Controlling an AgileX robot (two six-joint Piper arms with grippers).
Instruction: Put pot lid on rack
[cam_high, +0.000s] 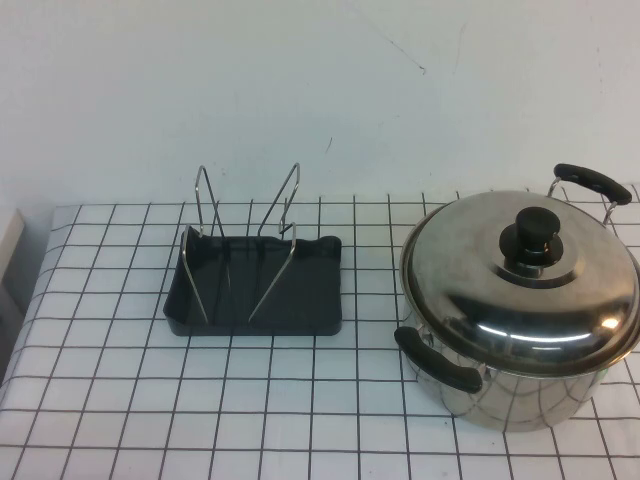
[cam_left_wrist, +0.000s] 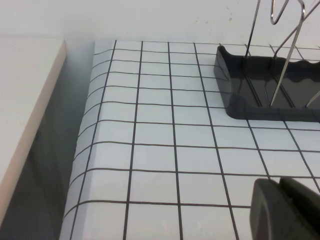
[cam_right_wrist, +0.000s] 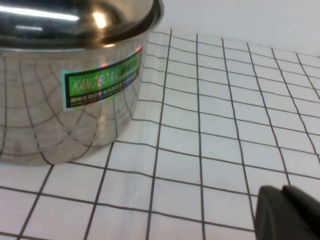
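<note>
No step is being executed yet: the domed shiny steel pot lid with black knob is sitting on the deep steel pot at the bench's right edge. The dark grey tray rack with wire loops is standing mid-bench, near the back edge. The left gripper is being held low by the bench's left edge, the right gripper beside the pot; both are fully shut and nothing is being held. Next, the knob is likely to be gripped.

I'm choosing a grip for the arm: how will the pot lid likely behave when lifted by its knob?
The pot lid looks rigid polished steel, probably slippery at the rim; its black knob seems the surest hold. Held there, the wide dome may swing or tilt. The left gripper and right gripper sit low over the table.
</note>
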